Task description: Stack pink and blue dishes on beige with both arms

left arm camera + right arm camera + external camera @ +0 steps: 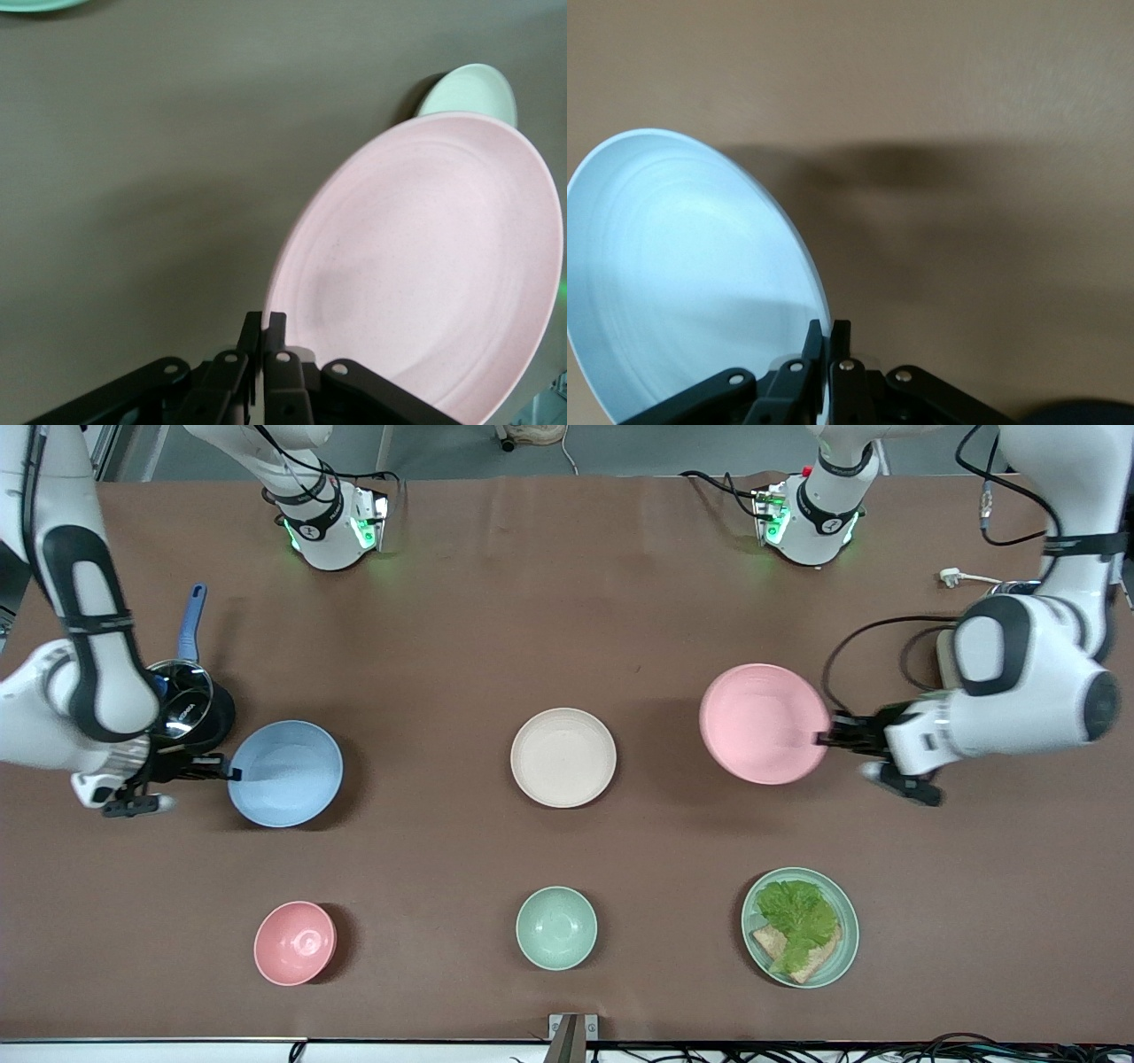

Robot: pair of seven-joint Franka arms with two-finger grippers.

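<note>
The brown table (567,602) carries the beige plate (563,757) at its middle. From the front, my left gripper (824,737) pinches the pink plate (764,724) by its rim, raised toward the left arm's end; my right gripper (232,773) pinches the blue plate (285,772) toward the right arm's end.

Left wrist: fingers (276,341) closed on the pink rim.

Right wrist: fingers (840,341) closed on the blue rim.

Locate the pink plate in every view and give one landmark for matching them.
Front view: the pink plate is held at its rim by the left gripper, toward the left arm's end of the table.
Left wrist view: it fills the frame above the shut fingers.
Right wrist view: not in it.
Shared landmark: the beige plate, whose edge shows past the pink rim.
</note>
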